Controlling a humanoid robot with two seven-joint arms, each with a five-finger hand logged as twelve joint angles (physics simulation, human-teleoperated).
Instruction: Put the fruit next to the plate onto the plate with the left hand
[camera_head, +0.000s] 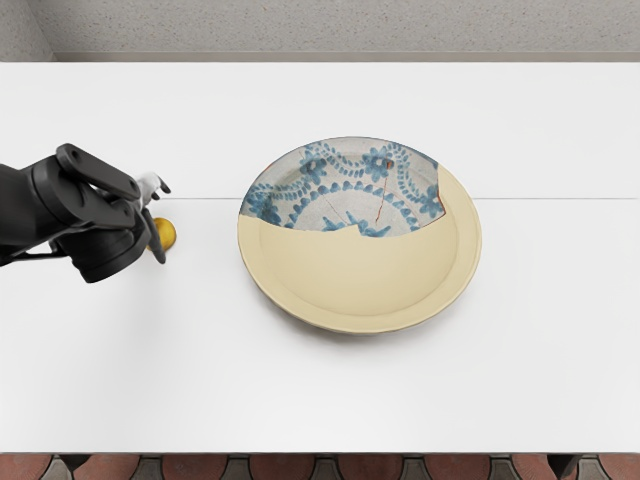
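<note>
One small yellow-orange fruit sat at table level to the left of the plate, well clear of its rim, with bare tabletop between them. Most of it was hidden, because the left hand covered it from the left edge and only its right side peeked out. From where I stood the hand seemed to meet the fruit, but I could not tell whether it was clamped on it or merely set against it. I took this for the grasping step. The arm reached in from the side away from the plate, which left the path across open. The plate was wide and shallow, cream in front and blue-patterned behind, with nothing on it. A round fruit would likely need setting near the middle to stop it rolling. No right arm showed.
</note>
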